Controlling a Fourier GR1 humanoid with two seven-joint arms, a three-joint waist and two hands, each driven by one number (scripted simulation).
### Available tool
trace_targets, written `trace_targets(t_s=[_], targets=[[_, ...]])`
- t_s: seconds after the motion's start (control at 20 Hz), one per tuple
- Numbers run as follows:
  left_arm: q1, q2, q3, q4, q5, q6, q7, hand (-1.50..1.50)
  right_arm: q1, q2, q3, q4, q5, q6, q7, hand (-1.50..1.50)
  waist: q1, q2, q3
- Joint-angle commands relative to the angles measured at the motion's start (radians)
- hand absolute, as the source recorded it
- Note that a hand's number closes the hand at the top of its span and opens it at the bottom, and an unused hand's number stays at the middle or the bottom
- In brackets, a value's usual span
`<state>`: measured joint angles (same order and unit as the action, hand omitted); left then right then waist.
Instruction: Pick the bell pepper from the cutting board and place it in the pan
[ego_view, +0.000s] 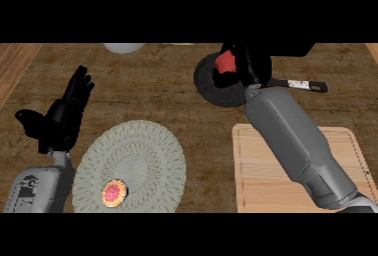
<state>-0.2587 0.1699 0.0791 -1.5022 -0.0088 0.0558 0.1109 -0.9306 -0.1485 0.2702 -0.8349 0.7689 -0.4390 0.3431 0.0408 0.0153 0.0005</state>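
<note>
Right hand (252, 62) clenched round red bell pepper (225, 61), over black pan (215, 91) near bench's far edge, right of centre. Could not tell whether pepper touched pan. Pan handle (301, 84) pointed toward bench's right edge. Wooden cutting board (258, 180) lay at near right corner, right forearm crossing above it. Left hand (59, 117) rested open, fingers up, near left edge. Grey patterned placemat (140, 150) sat beside it, small red-and-yellow round item (113, 192) on placemat's near rim.
</note>
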Motion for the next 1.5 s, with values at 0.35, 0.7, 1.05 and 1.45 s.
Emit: trace_targets(t_s=[0.35, 0.7, 1.05, 1.45], targets=[[-0.014, -0.022, -0.018, 0.036, -0.007, -0.009, -0.041, 0.00, -0.134, -0.030, -0.181, 0.474, -0.061, -0.178, -0.306, 1.50, 0.042, 0.022, 0.001], [-0.035, -0.024, -0.020, 0.036, 0.000, -0.015, -0.029, 0.00, -0.127, -0.025, -0.326, 0.559, -0.258, 0.119, -0.395, -1.50, 0.056, 0.031, 0.004], [-0.072, -0.007, -0.009, 0.044, -0.002, -0.017, -0.013, 0.00, -0.122, -0.028, -0.390, 0.605, -0.302, 0.101, -0.585, -1.50, 0.047, 0.025, 0.003], [0.022, 0.002, 0.015, 0.031, 0.015, -0.030, -0.058, 0.00, -0.042, -0.026, -0.582, 0.528, -0.505, 0.135, -0.831, -1.50, -0.003, -0.001, 0.002]])
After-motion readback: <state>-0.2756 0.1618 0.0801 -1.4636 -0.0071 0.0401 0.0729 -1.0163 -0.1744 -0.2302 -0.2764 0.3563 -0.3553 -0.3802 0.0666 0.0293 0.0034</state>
